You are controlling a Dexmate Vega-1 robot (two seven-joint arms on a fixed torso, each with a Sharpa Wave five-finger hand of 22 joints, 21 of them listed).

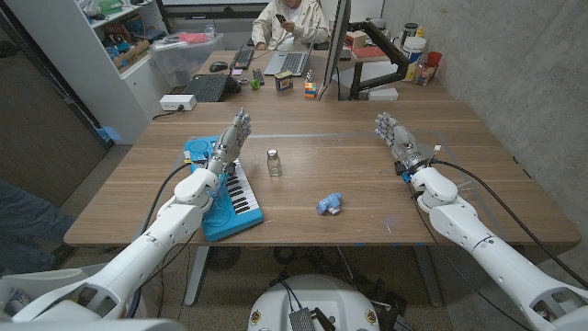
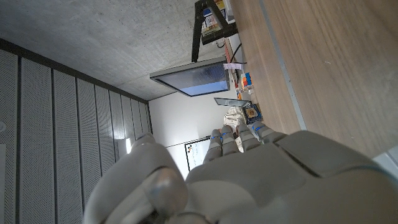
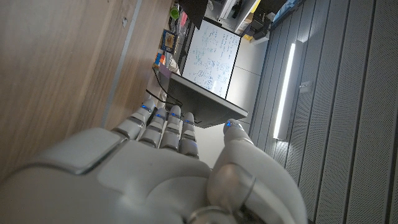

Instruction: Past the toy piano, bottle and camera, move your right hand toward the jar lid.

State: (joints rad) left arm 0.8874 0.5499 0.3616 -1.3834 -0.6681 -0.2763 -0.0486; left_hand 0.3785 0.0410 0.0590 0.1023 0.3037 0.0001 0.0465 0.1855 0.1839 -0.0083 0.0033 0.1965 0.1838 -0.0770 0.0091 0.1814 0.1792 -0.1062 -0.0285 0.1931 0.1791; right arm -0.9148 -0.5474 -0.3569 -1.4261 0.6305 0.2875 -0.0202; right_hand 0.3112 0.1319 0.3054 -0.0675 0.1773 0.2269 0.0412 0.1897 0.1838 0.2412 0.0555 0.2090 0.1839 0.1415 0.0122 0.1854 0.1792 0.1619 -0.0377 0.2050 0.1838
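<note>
Head view. The wooden tabletop point(image 1: 367, 198) carries a flat blue toy piano with black-and-white keys point(image 1: 223, 188), a small clear glass bottle with a metal cap point(image 1: 273, 163) standing upright near the middle, and a small blue plastic toy camera point(image 1: 329, 203) lying nearer the front edge. No jar lid can be made out on the tabletop; its place cannot be told. The white right hand point(image 1: 396, 136) is over bare wood well right of the three things, fingers extended and slightly apart, holding nothing. The white left hand point(image 1: 231, 140) is above the piano's far end, fingers likewise spread and empty.

Left wrist view. The back of the left hand shows smooth, hard, pale shells; the wood grain runs alongside.

Right wrist view. The right hand's fingers point(image 3: 163, 127) lie side by side, reaching out, nothing between them.

Judgement: a jar lid would probably be light, stiff and slick, best taken across its rim.
</note>
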